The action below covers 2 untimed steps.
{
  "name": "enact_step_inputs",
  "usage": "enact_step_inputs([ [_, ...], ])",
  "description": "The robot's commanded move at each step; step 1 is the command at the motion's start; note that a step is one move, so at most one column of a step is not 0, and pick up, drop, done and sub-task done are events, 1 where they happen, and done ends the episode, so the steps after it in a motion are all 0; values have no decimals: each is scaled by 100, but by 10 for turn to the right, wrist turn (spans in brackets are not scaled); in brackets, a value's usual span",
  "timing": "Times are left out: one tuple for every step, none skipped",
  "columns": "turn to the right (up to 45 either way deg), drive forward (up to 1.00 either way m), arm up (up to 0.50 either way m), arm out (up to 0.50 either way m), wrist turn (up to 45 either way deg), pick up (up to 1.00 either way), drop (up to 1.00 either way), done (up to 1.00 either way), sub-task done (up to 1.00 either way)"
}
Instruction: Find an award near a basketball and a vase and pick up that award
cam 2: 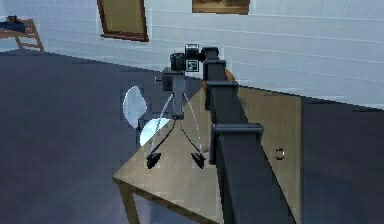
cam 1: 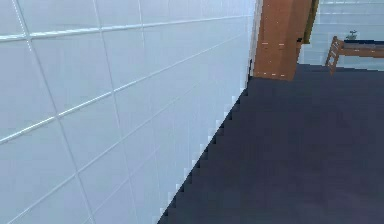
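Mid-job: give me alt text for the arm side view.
The dark arm reaches over a wooden table, its gripper near a pale blue-white rounded object; it holds nothing. Two framed pictures hang on the white wall behind.

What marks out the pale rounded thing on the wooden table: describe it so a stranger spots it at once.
Find the light brown wooden table under the dark arm bar in the arm side view. At its left edge, left of the gripper, sits the pale bluish-white rounded thing. Its tabletop neighbour, a small dark ring, lies right of the arm.
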Motion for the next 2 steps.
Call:
enact_step_inputs([
  [0, 0, 0, 0, 450, 0, 0, 0, 0],
  [0, 0, 0, 0, 450, 0, 0, 0, 0],
])
